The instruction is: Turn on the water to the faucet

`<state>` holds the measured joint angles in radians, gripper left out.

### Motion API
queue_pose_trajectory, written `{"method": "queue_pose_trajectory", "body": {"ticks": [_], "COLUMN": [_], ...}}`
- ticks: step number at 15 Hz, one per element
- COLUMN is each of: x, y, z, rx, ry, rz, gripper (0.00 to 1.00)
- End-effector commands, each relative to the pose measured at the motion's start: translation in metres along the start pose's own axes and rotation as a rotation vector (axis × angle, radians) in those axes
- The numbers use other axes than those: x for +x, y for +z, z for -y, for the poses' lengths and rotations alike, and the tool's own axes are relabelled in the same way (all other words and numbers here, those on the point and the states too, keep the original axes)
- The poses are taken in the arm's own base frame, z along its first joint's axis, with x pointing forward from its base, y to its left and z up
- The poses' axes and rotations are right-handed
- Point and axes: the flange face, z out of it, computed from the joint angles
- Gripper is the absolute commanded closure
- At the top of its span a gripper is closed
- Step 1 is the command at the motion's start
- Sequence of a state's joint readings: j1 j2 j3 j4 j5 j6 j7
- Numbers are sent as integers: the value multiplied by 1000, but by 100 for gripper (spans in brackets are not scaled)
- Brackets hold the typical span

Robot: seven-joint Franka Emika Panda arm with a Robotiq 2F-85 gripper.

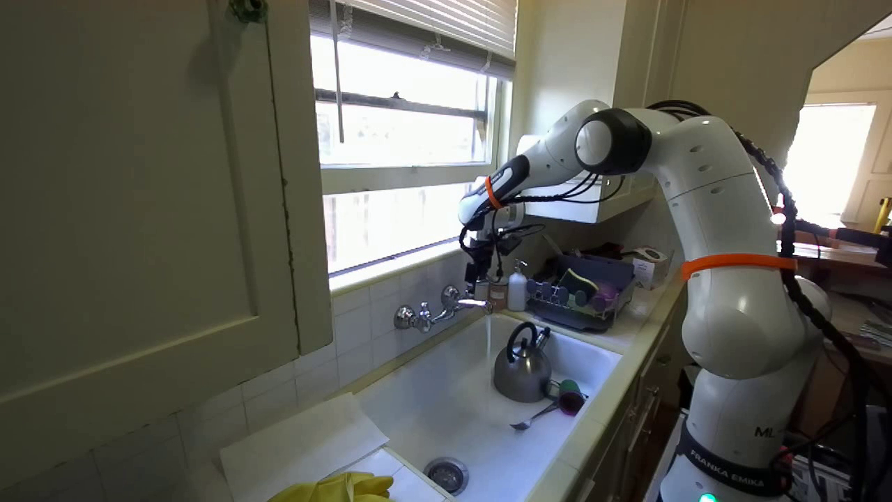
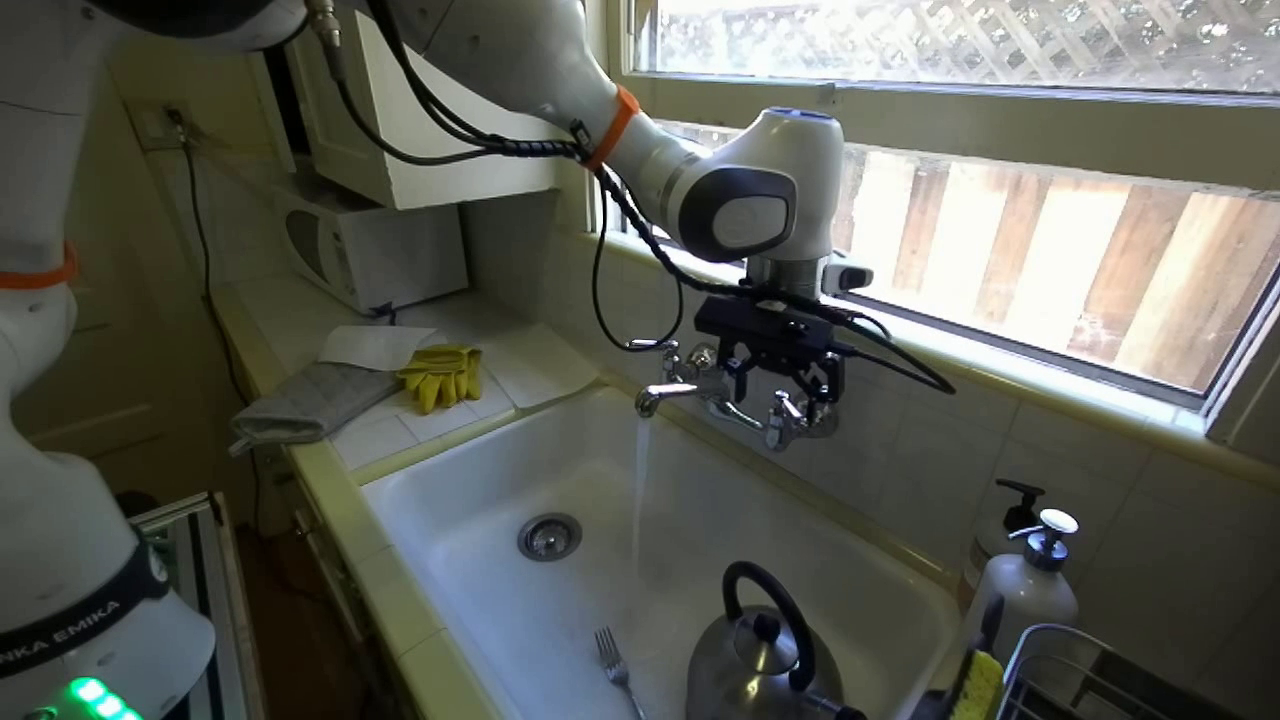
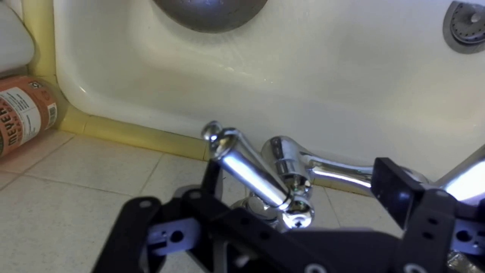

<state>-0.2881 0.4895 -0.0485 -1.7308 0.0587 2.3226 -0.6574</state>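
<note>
The chrome two-handled faucet (image 1: 456, 305) is mounted on the tiled wall over the white sink; it also shows in an exterior view (image 2: 668, 393). A thin pale stream of water (image 1: 488, 341) runs from its spout into the basin, seen too in an exterior view (image 2: 640, 480). My gripper (image 2: 785, 388) is at the faucet handle nearer the kettle. In the wrist view the gripper (image 3: 303, 174) is open, with its fingers wide apart. The chrome handle (image 3: 252, 172) lies between them, its knob end close to the left finger; I cannot tell whether they touch. The stream is hidden there.
A silver kettle (image 1: 523, 373) and a fork (image 2: 615, 665) lie in the white sink (image 2: 450, 505). Soap bottles (image 2: 1030, 590) and a dish rack (image 1: 585, 293) stand at one end. Yellow gloves (image 2: 440, 375) lie on the opposite counter. The window sill (image 1: 397, 268) runs above the faucet.
</note>
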Motion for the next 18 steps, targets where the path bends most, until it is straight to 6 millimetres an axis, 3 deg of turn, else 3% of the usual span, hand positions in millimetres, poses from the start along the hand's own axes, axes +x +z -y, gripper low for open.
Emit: {"method": "queue_pose_trajectory", "body": {"ticks": [1,9,13,18], "x": [-7,-8,-10,-17], "y": [2,0,-17,-54], "z": [5,4,2,1], "rx": [31,19,-24,-56], "ry": [65,104,100,135], "rz": [38,35,-12,-38], "gripper": [0,0,0,0]}}
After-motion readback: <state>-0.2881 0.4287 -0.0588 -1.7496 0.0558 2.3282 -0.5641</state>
